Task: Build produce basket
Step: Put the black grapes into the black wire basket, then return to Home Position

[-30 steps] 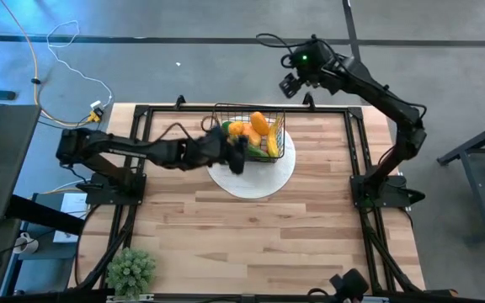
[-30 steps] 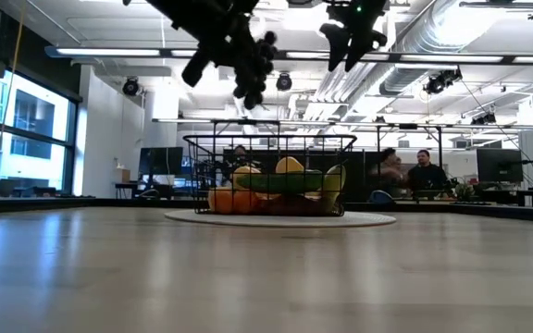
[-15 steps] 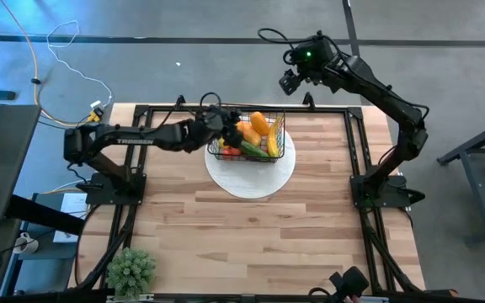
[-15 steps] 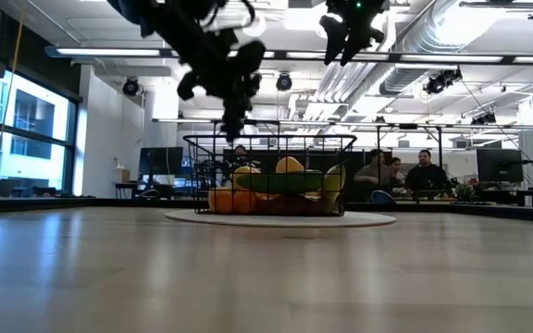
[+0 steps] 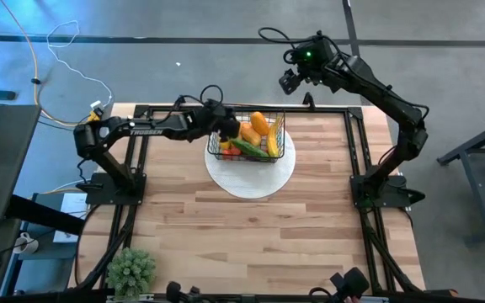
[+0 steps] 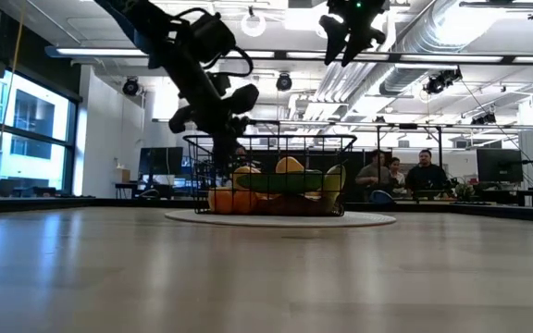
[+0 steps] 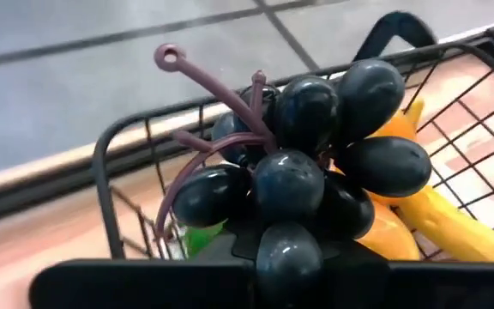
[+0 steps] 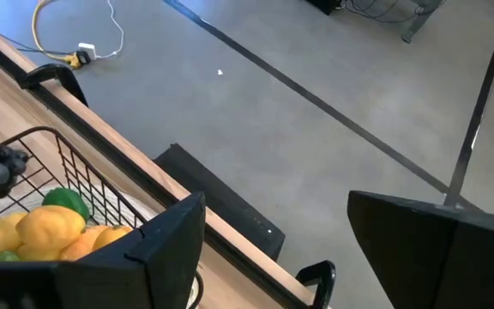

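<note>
The black wire basket (image 5: 251,135) stands on a round white plate (image 5: 255,177) at the table's far middle. It holds an orange mango (image 5: 259,122), a yellow banana (image 5: 272,145), a green cucumber (image 5: 248,147) and other produce. My left gripper (image 5: 223,126) is shut on the dark grapes (image 7: 316,163) at the basket's left end, about level with its rim (image 6: 248,139). My right gripper (image 5: 289,82) is open and empty, high up beyond the table's far edge; it also shows in the low view (image 6: 345,42). My left gripper holds the grape bunch by its lower grapes (image 7: 288,249), pinched between the two fingers; the bunch itself hides the place of contact. The purple stem (image 7: 204,81) points away from the gripper. The bunch is at about rim height at the basket's left end (image 7: 127,146).
A green potted plant (image 5: 131,271) stands at the table's near left corner. The black frame rail (image 5: 327,109) runs along the far edge behind the basket. The wooden table (image 5: 251,244) stretches bare toward the near edge. People (image 6: 424,171) sit in the room beyond the table.
My left gripper, still shut on the grapes, has swung from the plate's near left side toward the far edge. It has come down from well above the basket to about its rim at the left end. My right gripper has barely moved.
</note>
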